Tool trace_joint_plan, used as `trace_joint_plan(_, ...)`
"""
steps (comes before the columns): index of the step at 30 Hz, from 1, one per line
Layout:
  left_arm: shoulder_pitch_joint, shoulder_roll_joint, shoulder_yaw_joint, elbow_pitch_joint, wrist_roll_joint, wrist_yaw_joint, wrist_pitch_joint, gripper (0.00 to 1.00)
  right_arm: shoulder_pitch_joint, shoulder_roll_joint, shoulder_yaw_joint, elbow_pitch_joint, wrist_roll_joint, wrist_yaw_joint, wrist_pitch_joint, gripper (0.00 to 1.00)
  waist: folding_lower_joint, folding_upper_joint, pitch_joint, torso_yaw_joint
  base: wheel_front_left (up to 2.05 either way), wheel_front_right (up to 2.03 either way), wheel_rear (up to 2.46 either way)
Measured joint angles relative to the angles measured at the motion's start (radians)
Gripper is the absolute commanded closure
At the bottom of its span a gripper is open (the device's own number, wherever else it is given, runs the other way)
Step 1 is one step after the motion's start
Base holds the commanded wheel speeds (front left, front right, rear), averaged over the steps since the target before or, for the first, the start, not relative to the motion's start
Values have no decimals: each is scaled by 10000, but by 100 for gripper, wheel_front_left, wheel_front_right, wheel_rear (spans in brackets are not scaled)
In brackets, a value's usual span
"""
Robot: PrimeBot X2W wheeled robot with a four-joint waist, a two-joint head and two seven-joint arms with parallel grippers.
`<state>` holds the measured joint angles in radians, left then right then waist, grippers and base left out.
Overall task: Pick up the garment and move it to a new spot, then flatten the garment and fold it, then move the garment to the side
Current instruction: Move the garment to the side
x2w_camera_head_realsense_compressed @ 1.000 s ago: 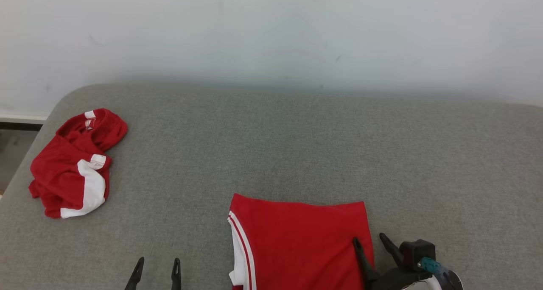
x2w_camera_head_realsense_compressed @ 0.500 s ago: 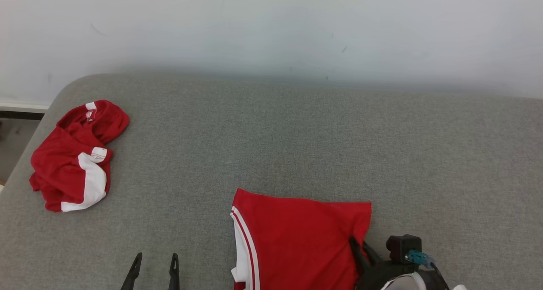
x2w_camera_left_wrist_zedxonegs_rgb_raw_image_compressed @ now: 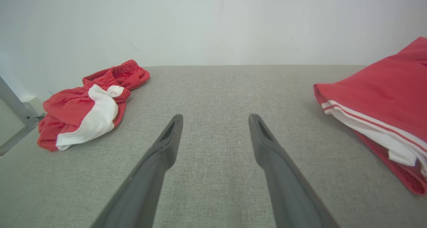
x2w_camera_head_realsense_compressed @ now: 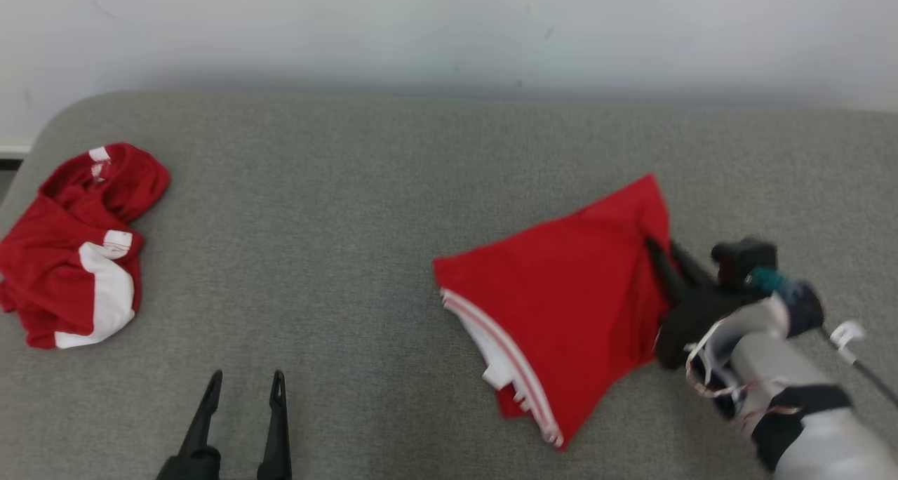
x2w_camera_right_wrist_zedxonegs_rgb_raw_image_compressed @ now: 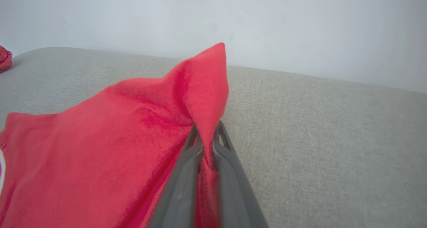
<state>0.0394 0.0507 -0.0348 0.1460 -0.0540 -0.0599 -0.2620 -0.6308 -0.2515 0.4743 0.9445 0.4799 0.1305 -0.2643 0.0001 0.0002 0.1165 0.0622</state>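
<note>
R gripper [x2w_camera_head_realsense_compressed: 661,247] clamped on garment [x2w_camera_head_realsense_compressed: 561,304] edge, w/ cloth spread to its left

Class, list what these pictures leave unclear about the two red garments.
Head view: folded garment smeared by motion blur; trim detail softened but visible.
Left wrist view: its right part cut off by the edge.
Right wrist view: layers pinched by the right gripper hidden between its jaws.
Head view: crumpled garment bunched over itself; type unclear.
</note>
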Motion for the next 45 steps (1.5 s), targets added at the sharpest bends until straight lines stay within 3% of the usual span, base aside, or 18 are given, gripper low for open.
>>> trace_joint_plan(16,-1718,-4,-201,-999,236,-148,-2,0,-3576,-3521,1277,991,-247,0,94,100,2,1,2332,-670,0,0,0)
trace_joint_plan(28,-2076,15,-372,-1348,401,-334,-2,0,-4982,-5083,1797,1879,-332,2,368,100,0,-1,3028,-828,0,0,0)
trace_joint_plan(33,-2075,52,-362,-1499,412,-357,-2,0,-5215,-5275,1998,2136,-316,2,560,100,-1,-2,3035,-716,0,0,0)
trace_joint_plan(43,-2039,59,-314,-1409,410,-353,-2,0,-5330,-5074,1952,2855,-121,2,531,100,-1,-2,2863,-631,0,0,0)
trace_joint_plan(44,-2028,58,-307,-1383,407,-353,-2,0,-5315,-5045,1929,2934,-121,2,525,62,-1,-2,2818,-619,0,0,0)
trace_joint_plan(45,-2018,58,-307,-1360,405,-353,-2,0,-5279,-5026,1904,2999,-121,2,512,6,-1,-2,2768,-609,0,0,0)
